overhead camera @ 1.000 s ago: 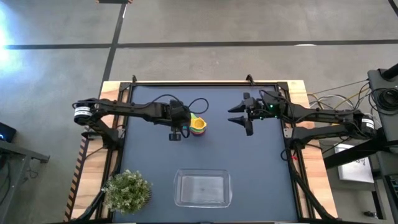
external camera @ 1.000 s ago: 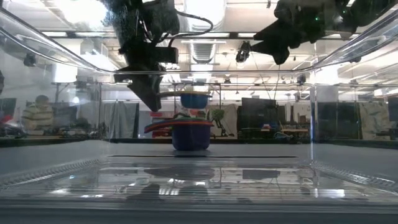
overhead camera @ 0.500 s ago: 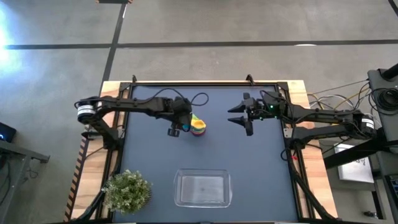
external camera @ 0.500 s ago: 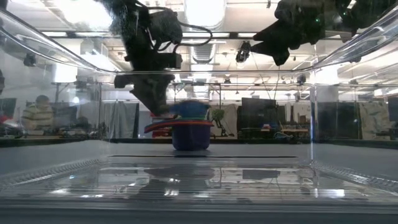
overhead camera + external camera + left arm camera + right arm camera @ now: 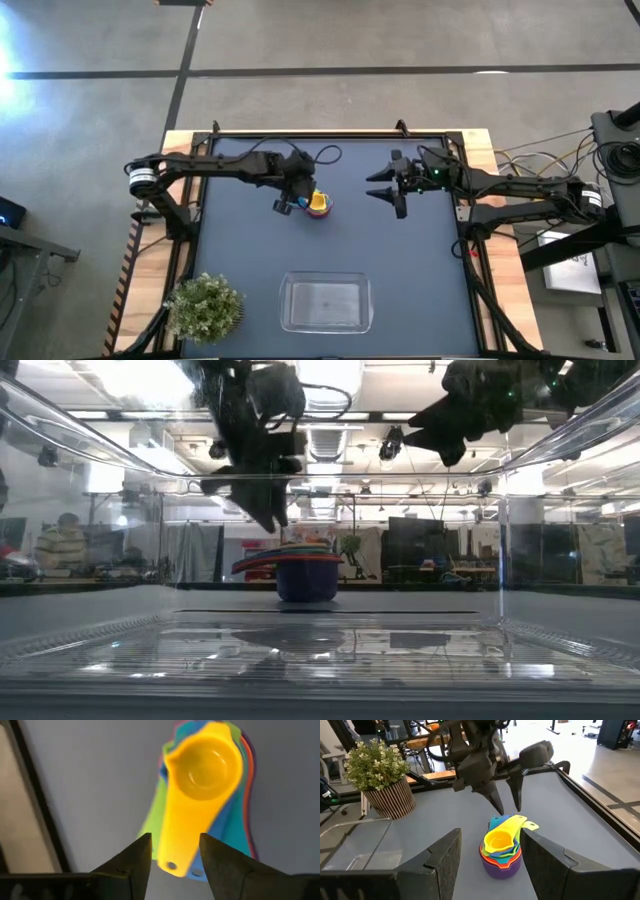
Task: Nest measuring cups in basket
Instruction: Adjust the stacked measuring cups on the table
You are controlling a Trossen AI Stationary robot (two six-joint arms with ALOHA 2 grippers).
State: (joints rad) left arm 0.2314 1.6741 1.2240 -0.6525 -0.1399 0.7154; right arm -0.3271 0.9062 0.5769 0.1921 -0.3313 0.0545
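Observation:
The measuring cups sit nested in one stack on the dark table, purple at the bottom and yellow on top, with their handles fanned out to one side. My left gripper hangs open just above those handles. In the left wrist view its fingers stand on either side of the yellow handle, apart from it. My right gripper waits open above the table, to the right of the stack. The clear basket rests near the table's near edge with nothing in it.
A bushy green plant in a striped pot stands at the near left corner, beside the basket. A raised frame runs round the table. The low view looks through the basket's clear walls. Bare table lies between the stack and the basket.
My left gripper has moved toward the table's right and come over the stack's handles, and has opened to let go of a cup. In the low view, a cup that stood raised above the stack now sits down level in it. My right arm has kept still.

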